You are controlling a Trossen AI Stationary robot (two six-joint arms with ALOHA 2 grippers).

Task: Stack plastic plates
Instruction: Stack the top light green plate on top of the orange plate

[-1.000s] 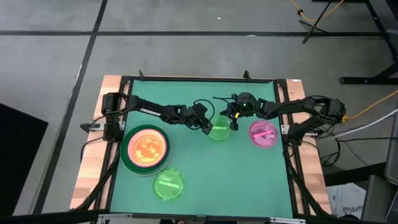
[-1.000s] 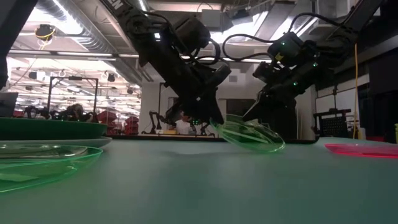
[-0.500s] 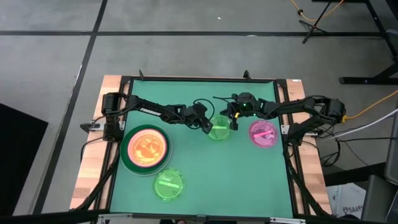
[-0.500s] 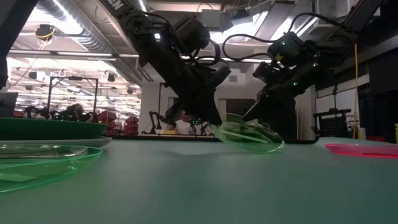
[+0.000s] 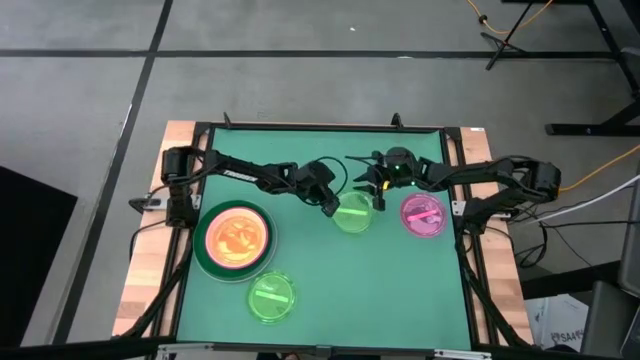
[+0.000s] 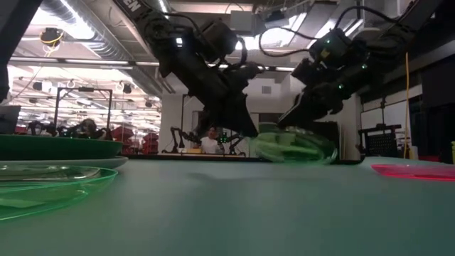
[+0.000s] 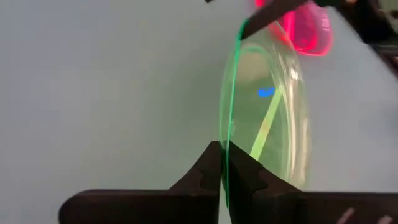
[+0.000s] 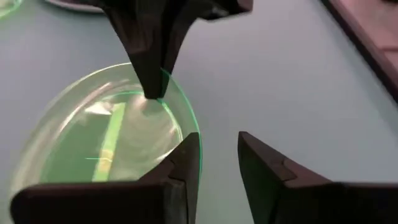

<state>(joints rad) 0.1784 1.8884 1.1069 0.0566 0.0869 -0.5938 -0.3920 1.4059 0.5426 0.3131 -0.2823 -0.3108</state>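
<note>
A small lime-green plate [image 5: 352, 213] hangs just above the table's middle, with my left gripper [image 5: 331, 205] shut on it. My right gripper [image 8: 217, 155] stands open at the plate's right side, with nothing between its fingers. At the left, an orange plate [image 5: 236, 236] lies on a large dark green plate [image 5: 203, 250]. Another lime-green plate [image 5: 270, 296] lies flat near the front. A magenta plate [image 5: 424, 215] lies flat on the right. My left gripper pinches the lime-green plate's rim [image 7: 226, 163] on its left side between its two fingers. The fingers come from the table's left, slanting down. The plate sits tilted, its lower edge near the table. My right gripper has one finger [image 8: 186, 155] right beside the plate's rim [image 8: 191, 127]; I cannot tell whether it touches.
The green table mat [image 5: 400, 300] has free room at the front right. A dark frame [image 5: 320, 127] runs round the table. Cables loop over both arms near the far edge.
The lime-green plate, tilted a second ago with its lower edge on the table, has come up a little but is still tilted. My right gripper has risen a little from the plate's right rim.
</note>
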